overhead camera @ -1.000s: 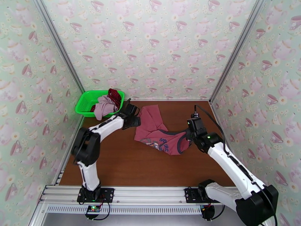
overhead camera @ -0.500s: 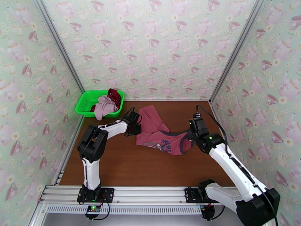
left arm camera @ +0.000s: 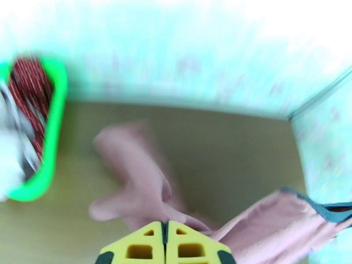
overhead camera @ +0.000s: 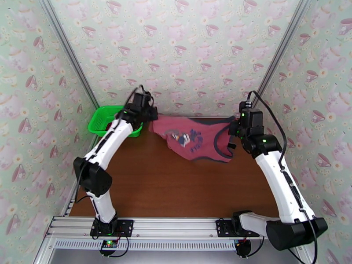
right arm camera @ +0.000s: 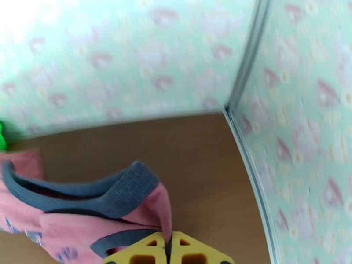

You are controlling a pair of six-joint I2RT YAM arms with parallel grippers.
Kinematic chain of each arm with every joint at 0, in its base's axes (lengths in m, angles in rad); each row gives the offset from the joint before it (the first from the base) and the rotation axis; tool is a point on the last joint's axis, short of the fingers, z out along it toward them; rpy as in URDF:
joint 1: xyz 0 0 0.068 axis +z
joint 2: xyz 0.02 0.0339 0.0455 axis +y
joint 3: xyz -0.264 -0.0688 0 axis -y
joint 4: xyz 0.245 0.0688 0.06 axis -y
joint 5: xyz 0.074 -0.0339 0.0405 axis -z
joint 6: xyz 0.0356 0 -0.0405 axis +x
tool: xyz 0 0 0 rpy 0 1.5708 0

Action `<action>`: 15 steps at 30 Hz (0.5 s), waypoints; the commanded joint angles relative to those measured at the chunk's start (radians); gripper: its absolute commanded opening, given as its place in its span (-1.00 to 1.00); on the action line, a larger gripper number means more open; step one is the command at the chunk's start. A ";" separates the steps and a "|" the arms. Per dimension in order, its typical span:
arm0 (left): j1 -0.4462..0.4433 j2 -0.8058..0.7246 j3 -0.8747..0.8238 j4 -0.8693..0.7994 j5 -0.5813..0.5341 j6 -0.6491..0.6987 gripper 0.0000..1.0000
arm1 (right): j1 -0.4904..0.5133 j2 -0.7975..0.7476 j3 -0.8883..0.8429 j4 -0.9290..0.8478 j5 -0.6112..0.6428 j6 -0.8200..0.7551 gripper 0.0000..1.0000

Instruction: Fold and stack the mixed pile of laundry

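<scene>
The dusty-red tank top (overhead camera: pixel 198 139) with dark trim and chest text hangs spread between my two grippers above the back of the table. My left gripper (overhead camera: pixel 152 121) is shut on its left edge, and my right gripper (overhead camera: pixel 232 138) is shut on its right side by the dark strap. In the left wrist view, pink fabric (left arm camera: pixel 145 181) trails from the shut left gripper (left arm camera: pixel 166 226). The right wrist view has the right gripper (right arm camera: pixel 169 243) pinching pink cloth (right arm camera: pixel 88 221) beside the grey-blue trim (right arm camera: pixel 119 190). The dark-red dotted cloth (left arm camera: pixel 31 97) and a pale piece (left arm camera: pixel 11 159) lie in the basket, blurred.
The bright green mesh basket (overhead camera: pixel 100 119) stands at the back left corner, partly behind my left arm. Brown table (overhead camera: pixel 176 185) stretches bare in front of the hanging top. Patterned walls close in on the left, the back and the right.
My left gripper closed on the tank top. Both arms then rose and swung toward the back wall, lifting the top off the table and stretching it out between them.
</scene>
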 commanded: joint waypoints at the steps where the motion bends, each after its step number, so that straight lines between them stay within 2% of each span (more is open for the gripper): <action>1: -0.006 -0.031 -0.034 -0.160 -0.010 0.045 -1.00 | -0.003 0.003 -0.020 0.026 -0.101 -0.024 -1.00; 8: -0.107 -0.139 -0.510 -0.080 0.075 0.016 -1.00 | -0.003 -0.110 -0.355 0.096 -0.157 0.028 -1.00; 9: -0.127 -0.138 -0.568 -0.063 0.095 0.008 -0.93 | -0.002 -0.121 -0.393 0.103 -0.159 0.038 -1.00; 10: -0.151 -0.135 -0.624 -0.042 0.113 -0.002 -0.60 | -0.001 -0.130 -0.433 0.110 -0.161 0.045 -1.00; 11: -0.177 -0.133 -0.668 -0.021 0.111 -0.015 0.02 | -0.001 -0.134 -0.463 0.113 -0.158 0.055 -1.00; 13: -0.217 -0.139 -0.724 0.004 0.075 -0.037 0.73 | -0.002 -0.128 -0.488 0.107 -0.137 0.068 -1.00; 14: -0.228 -0.147 -0.738 0.008 0.054 -0.049 0.97 | -0.002 -0.121 -0.488 0.101 -0.125 0.072 -1.00; 15: -0.232 -0.157 -0.746 0.006 0.038 -0.058 1.00 | -0.001 -0.114 -0.482 0.094 -0.116 0.075 -1.00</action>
